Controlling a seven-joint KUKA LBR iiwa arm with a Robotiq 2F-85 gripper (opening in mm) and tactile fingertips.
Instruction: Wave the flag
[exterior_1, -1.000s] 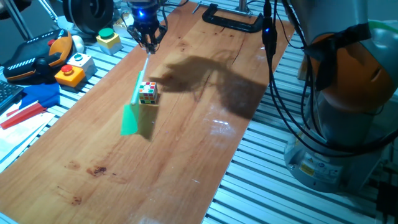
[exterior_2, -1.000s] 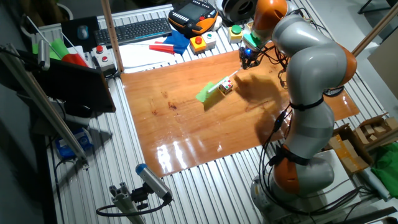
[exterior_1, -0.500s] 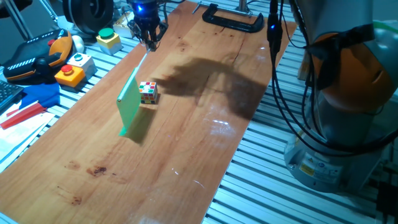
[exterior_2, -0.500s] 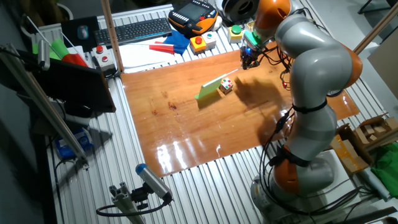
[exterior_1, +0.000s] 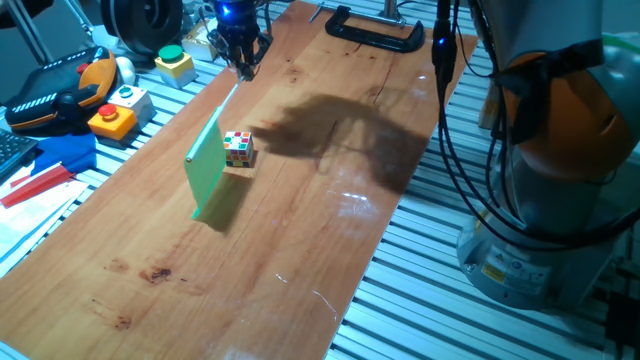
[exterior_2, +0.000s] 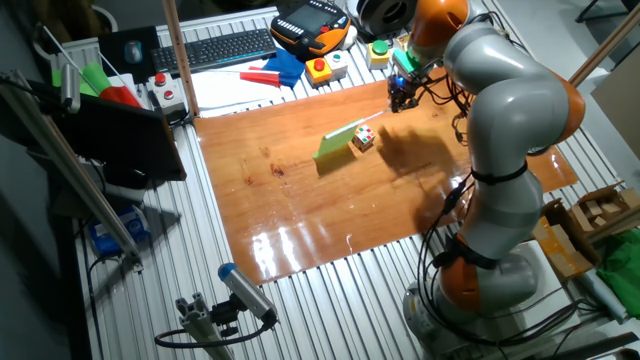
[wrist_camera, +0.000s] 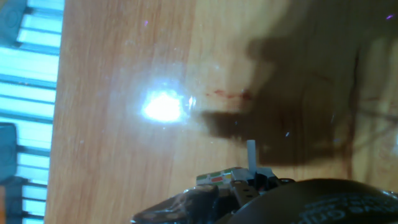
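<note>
The tool (exterior_1: 243, 62) is clenched on the upper end of the thin pale stick of the flag (exterior_1: 206, 167), above the far edge of the wooden worktop (exterior_1: 300, 230). The stick slopes down from the tool to the green sheet, which stands nearly on edge with its lower corner on or just above the worktop. A small multicoloured puzzle cube (exterior_1: 238, 148) rests on the worktop just beside the sheet, close to the stick. A black clamp (exterior_1: 372, 32) lies at the far end of the worktop, well apart from the flag. Push-button boxes (exterior_1: 120, 108) and a blue cloth (exterior_1: 60, 152) sit off the worktop's edge. In the other fixed view the arm (exterior_2: 505, 130) rises from its base beside the worktop, bends over it and points the tool (exterior_2: 402, 92) downward. The hand view shows bare worktop (wrist_camera: 124, 155) and a light glare, with the cube and the pale stick at its lower edge.
</note>
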